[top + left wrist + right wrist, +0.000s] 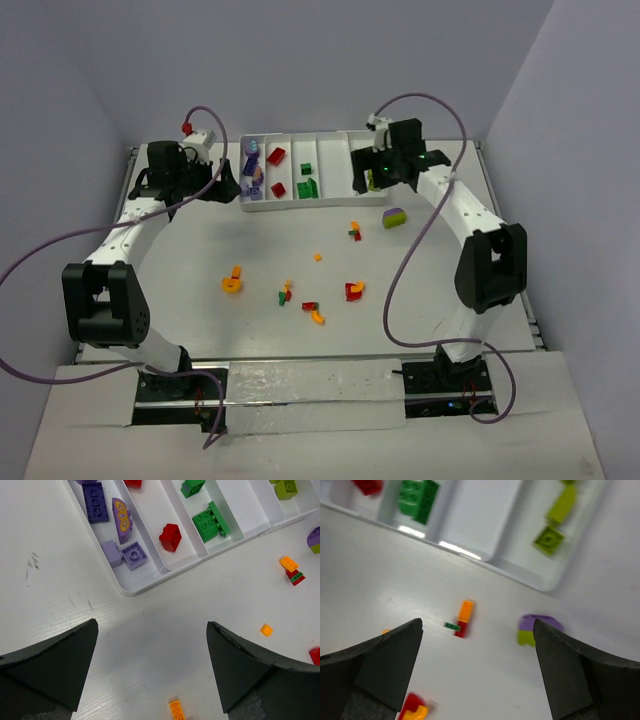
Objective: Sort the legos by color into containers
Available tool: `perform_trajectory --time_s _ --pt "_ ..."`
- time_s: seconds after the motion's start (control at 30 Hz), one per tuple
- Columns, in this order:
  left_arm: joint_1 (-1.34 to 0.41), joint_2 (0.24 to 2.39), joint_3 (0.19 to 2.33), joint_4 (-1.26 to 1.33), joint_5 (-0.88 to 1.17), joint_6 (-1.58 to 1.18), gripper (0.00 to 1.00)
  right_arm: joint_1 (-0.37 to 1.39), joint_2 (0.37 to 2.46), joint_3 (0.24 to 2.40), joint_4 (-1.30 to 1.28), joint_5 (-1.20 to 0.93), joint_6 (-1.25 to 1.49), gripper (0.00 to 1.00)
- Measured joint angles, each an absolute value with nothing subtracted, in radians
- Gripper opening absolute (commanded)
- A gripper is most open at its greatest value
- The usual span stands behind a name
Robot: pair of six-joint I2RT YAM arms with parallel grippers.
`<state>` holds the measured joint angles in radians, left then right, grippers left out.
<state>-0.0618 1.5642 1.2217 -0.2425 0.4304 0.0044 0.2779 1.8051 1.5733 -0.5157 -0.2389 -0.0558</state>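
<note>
— Where's the left gripper (228, 188) standing?
— At the far left of the white table (190, 320), just beside the left end of the white rectangular plastic tray (335, 168) with the five long narrow compartments. Its jaws are spread wide with nothing between them. From its wrist camera, the tray's near left corner lies just beyond the fingertips.
— And the right gripper (375, 178)?
— It's above the tray's right end, jaws also wide apart and empty.
— What's in the tray?
— Counting from the left, there are flat purple plastic bricks (97, 502) in the first compartment and a small red brick (170, 536) near the close end of the second. Dark green bricks (210, 524) are in the third, and lime green bricks (550, 539) are in the fifth, close under the right gripper.
— Any loose ones?
— Plenty. A purple-and-lime piece (394, 216) lies on the table just on the near side of the tray's right end, near the right gripper. A little orange, red and green cluster (355, 230) sits to its left. Further toward us is a tiny orange tile (318, 257). An orange curved piece (233, 280) is out on the left, well apart from the left gripper. A red-and-yellow block (353, 291) and a scatter of small mixed bricks (313, 312) are mid-table, far from both grippers
</note>
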Motion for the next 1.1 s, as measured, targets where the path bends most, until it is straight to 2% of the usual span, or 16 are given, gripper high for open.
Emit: perform_trajectory --time_s 0.13,0.33,0.57,1.1 --pt "-0.062 1.565 1.222 -0.243 0.433 0.004 0.99 0.212 1.73 1.481 -0.528 -0.141 -0.088 1.0" --pt "-0.062 1.565 1.222 -0.243 0.434 0.004 0.99 0.206 1.839 1.407 -0.575 -0.055 -0.108 1.0" --pt "-0.062 1.565 1.222 -0.243 0.436 0.004 0.99 0.206 1.951 1.409 -0.608 0.014 -0.113 1.0" --pt "-0.062 1.574 1.222 -0.243 0.451 0.007 0.99 0.183 2.012 1.439 -0.595 0.043 -0.155 1.0"
